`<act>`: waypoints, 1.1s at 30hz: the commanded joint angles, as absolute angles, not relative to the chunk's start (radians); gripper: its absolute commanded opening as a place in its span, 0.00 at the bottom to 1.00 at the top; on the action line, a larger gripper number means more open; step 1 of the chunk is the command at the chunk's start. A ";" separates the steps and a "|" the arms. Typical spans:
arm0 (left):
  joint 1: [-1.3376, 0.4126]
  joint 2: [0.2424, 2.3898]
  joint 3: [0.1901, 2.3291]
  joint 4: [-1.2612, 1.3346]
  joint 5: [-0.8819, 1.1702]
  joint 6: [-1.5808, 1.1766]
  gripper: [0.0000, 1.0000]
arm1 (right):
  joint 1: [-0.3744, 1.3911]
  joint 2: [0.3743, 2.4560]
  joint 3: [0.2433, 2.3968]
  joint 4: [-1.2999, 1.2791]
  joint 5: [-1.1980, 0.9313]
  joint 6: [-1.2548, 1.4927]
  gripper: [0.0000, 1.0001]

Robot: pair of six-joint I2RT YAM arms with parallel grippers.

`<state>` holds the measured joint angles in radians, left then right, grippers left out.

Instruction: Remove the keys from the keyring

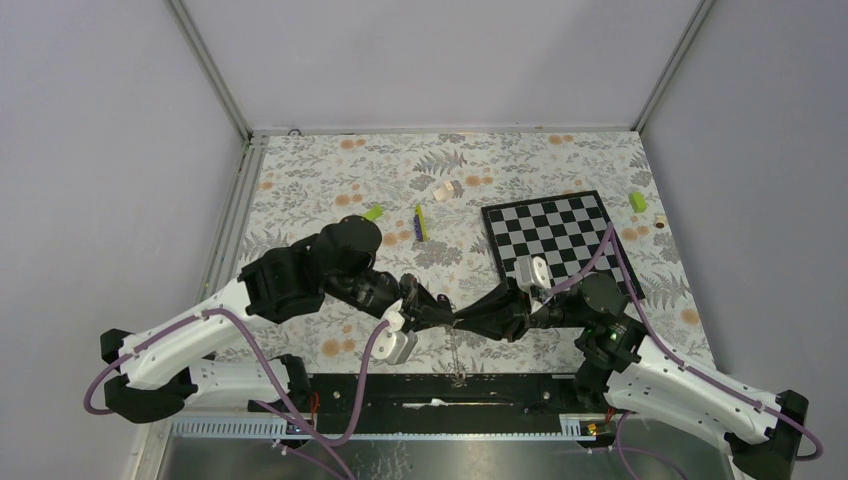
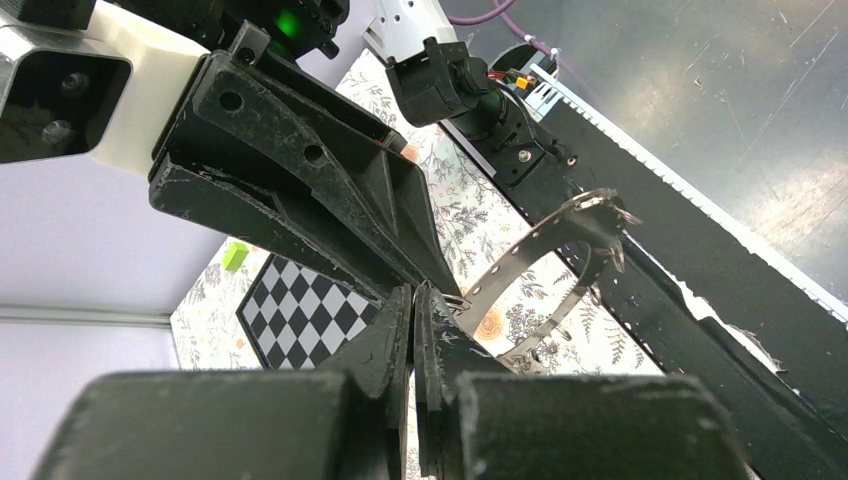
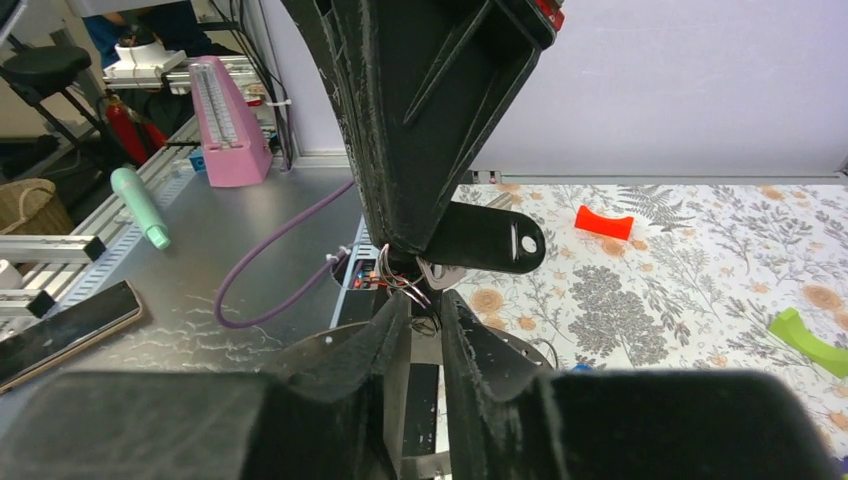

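Left wrist view showed one keyring [image 2: 522, 248], held above the table [image 2: 470, 215], its edge pinched in the closed left gripper [image 2: 413, 296]; right wrist view showed one black-tagged key [image 3: 490, 240] above the nearly closed right gripper [image 3: 425, 305], its hold indeterminate; one red plastic piece [image 3: 604, 222] lay on the table.

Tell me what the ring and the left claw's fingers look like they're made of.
Ring: likely thin metal strip, silvery and shiny, with punched holes and bright glints along the band. Left claw fingers: probably hard black plastic, matte, with pale scuffs and specks along the edges.
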<state>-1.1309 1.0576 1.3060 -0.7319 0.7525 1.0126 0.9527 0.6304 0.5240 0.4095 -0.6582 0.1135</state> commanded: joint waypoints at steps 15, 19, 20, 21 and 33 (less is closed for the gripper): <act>-1.135 1.037 1.313 -0.680 0.787 1.016 0.00 | 0.951 0.557 0.527 0.417 -0.640 0.088 0.05; -1.135 1.034 1.311 -0.679 0.784 1.015 0.00 | 0.951 0.528 0.527 0.400 -0.625 0.071 0.04; -1.135 1.034 1.310 -0.680 0.784 1.015 0.00 | 0.951 0.522 0.525 0.399 -0.621 0.068 0.03; -1.135 1.035 1.309 -0.679 0.784 1.015 0.00 | 0.951 0.517 0.524 0.400 -0.617 0.066 0.03; -1.135 1.043 1.312 -0.680 0.788 1.019 0.00 | 0.951 0.499 0.520 0.405 -0.609 0.058 0.01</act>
